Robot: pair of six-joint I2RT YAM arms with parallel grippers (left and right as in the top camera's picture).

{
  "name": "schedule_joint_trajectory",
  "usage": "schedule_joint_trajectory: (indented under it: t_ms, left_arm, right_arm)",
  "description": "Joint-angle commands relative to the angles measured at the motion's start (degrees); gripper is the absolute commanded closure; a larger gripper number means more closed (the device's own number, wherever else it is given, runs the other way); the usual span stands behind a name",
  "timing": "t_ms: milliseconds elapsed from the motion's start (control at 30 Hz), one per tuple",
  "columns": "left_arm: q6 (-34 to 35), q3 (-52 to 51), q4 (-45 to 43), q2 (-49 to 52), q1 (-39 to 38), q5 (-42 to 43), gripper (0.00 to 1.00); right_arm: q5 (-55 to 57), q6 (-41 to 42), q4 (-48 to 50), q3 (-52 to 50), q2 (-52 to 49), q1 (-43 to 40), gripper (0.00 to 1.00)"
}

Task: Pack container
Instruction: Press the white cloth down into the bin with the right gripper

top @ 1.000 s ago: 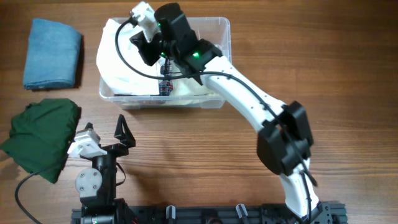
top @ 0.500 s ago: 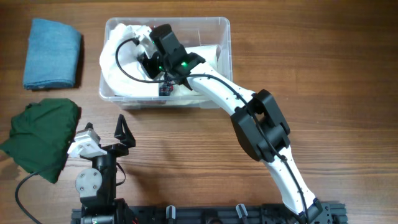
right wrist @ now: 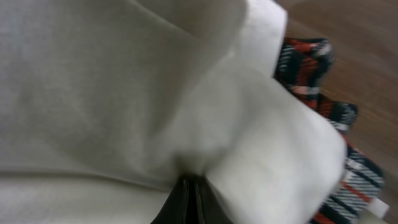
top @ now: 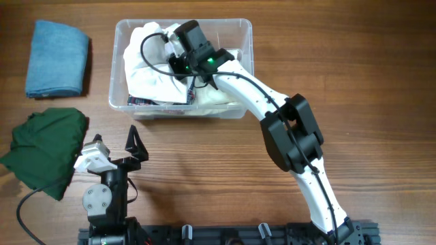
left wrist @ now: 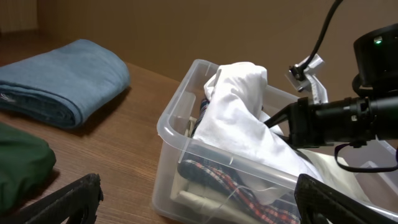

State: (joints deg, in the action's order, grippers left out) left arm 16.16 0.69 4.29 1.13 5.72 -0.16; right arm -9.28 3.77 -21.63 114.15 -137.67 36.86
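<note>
**Near zone.** The left claw (top: 114, 146) sits at 7 o'clock by the robot base, jaws spread wide and holding nothing. Just beside it, toward 9 o'clock, a crumpled green cloth (top: 44, 146) lies on the desk (top: 354, 82), unpacked.

**Middle zone.** The container (top: 242, 30) stands at about 12 o'clock, upright, with its long wall facing the base. A dark plaid garment (left wrist: 217, 177) lies low against the near wall. A white cloth (top: 153, 78) fills most of the space above it. The right arm reaches in across the container's 4 o'clock corner. The right claw (right wrist: 188, 193) is closed tight on a fold of the white cloth, inside the walls.

**Far zone.** A folded blue towel (top: 58, 58) lies at 10 o'clock, well apart from the container, unpacked.

**Progress.** By my judgement packing is about half done. Three items are in and two are out. The white cloth is not settled: the left wrist view shows it bunched into a peak above the rim at the 9 o'clock end.

**Edges and room.**
- The peak stands close to the 9 o'clock short wall and could spill over it when released.
- The 3 o'clock end of the container shows more free depth.
- The desk from 1 to 4 o'clock is bare wood, giving the right arm a clean way out.
- The left claw has an open path to the green cloth.
</note>
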Motion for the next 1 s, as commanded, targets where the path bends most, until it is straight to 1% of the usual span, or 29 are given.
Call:
schedule_joint_trajectory:
  t_ms: [0, 67, 100, 133, 300, 400, 433, 500, 867, 967]
  left_arm:
    - [-0.9, -0.3, -0.2, -0.2, -0.3, -0.6, 0.00]
    - [-0.9, -0.3, -0.2, -0.2, -0.3, -0.6, 0.00]
    - [-0.9, -0.3, -0.2, -0.2, -0.3, -0.6, 0.00]
    - [-0.9, -0.3, -0.2, -0.2, -0.3, -0.6, 0.00]
    - [-0.9, -0.3, -0.2, -0.2, -0.3, -0.6, 0.00]
    - [-0.9, -0.3, -0.2, -0.2, -0.3, -0.6, 0.00]
    - [-0.9, -0.3, -0.2, -0.2, -0.3, -0.6, 0.00]
    - [-0.9, -0.3, -0.2, -0.2, -0.3, -0.6, 0.00]
    - [-0.9, -0.3, -0.2, -0.2, -0.3, -0.6, 0.00]
    - [-0.9, -0.3, -0.2, -0.2, -0.3, -0.6, 0.00]
  right_arm:
    - [1.5, -2.7, -1.3, -1.9, 2.1, -2.1, 0.88]
    - [1.0, -2.7, -0.6, -1.9, 5.6, -1.9, 0.63]
    - [0.0, -2.8, -0.4, -1.9, 7.1, -1.9, 0.53]
    - [-1.4, -3.1, 0.0, -1.9, 8.5, -1.8, 0.48]
    - [-6.4, -3.7, 3.0, -1.9, 13.1, -0.2, 0.45]
    - [-7.9, -6.2, 5.9, -1.9, 13.3, 2.1, 0.26]
    - [-7.8, -7.6, 6.3, -2.0, 13.3, 2.8, 0.23]
    - [-5.9, -9.2, 7.3, -2.0, 12.9, 4.2, 0.20]
    - [-7.7, -9.8, 11.5, -2.0, 7.2, 5.3, 0.20]
    - [-7.5, -9.7, 12.2, -1.9, 4.9, 5.6, 0.16]
